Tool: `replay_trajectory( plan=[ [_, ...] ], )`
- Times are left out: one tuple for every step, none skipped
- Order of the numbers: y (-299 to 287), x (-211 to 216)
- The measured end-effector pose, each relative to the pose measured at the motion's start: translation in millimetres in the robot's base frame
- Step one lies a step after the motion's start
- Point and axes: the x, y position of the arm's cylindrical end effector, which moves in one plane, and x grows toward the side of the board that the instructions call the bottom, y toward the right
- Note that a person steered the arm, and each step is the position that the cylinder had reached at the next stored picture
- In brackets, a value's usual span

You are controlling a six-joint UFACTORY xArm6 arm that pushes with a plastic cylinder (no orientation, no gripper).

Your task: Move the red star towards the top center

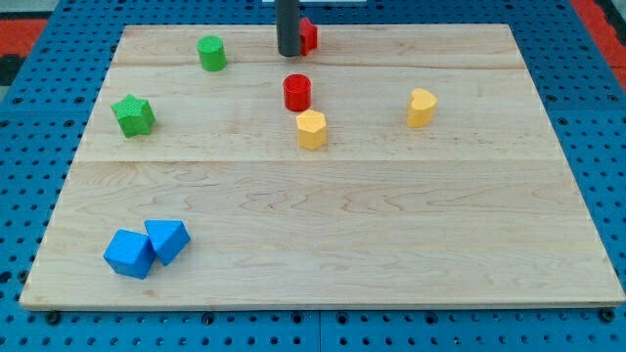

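The red star (308, 35) lies at the view's top centre of the wooden board (323, 235), partly hidden behind the dark rod. My tip (290, 53) rests on the board against the star's left side. A red cylinder (296, 92) stands a little below the tip, apart from it. A yellow hexagonal block (311, 128) sits just below the red cylinder.
A green cylinder (211, 53) stands at the top left. A green star (133, 114) lies at the left. A yellow heart-like block (422, 107) sits at the right. Two blue blocks (128, 253) (167, 240) touch each other at the bottom left.
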Motion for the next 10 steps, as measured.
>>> replay_trajectory(
  plan=[
    [-45,-2],
    [-67,-1],
    [-93,-14],
    [-113,-26],
    [-79,-55],
    [-32,-53],
    [39,-54],
    [54,-48],
    [102,-27],
    [122,-28]
  ],
)
